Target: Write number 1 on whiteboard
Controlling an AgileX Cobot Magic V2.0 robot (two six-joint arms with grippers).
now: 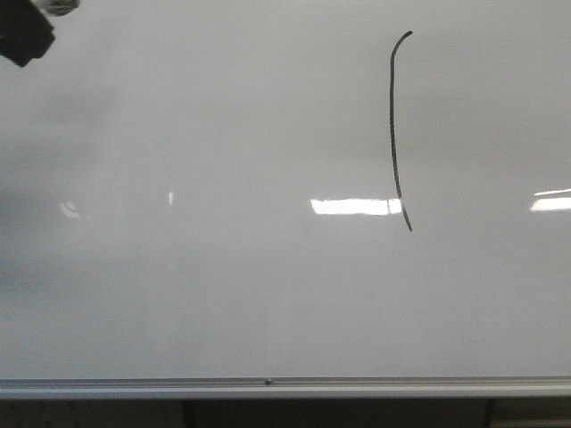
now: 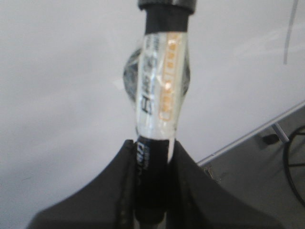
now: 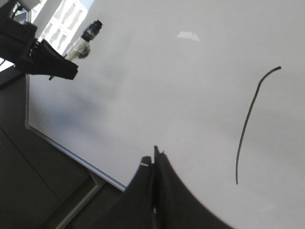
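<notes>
The whiteboard [image 1: 223, 285] fills the front view, its silver frame along the near edge. The number 1 [image 1: 393, 125] is a thin black, slightly bowed stroke on the board's right half, with a small hook at its top. It also shows in the right wrist view [image 3: 247, 121] and faintly in the left wrist view [image 2: 287, 38]. My left gripper [image 2: 152, 145] is shut on a black marker [image 2: 159, 90] wrapped in clear tape. It hangs over the board's far left corner [image 1: 22, 36], well away from the stroke. My right gripper [image 3: 155, 155] is shut with nothing in it, above the board's near edge.
Bright rectangular light reflections [image 1: 355, 206] lie across the board's middle and right. Beyond the frame [image 3: 71, 152] are dark floor and a metal stand leg [image 3: 81, 200]. A dark wheel-like ring [image 2: 295, 167] shows past the board's edge.
</notes>
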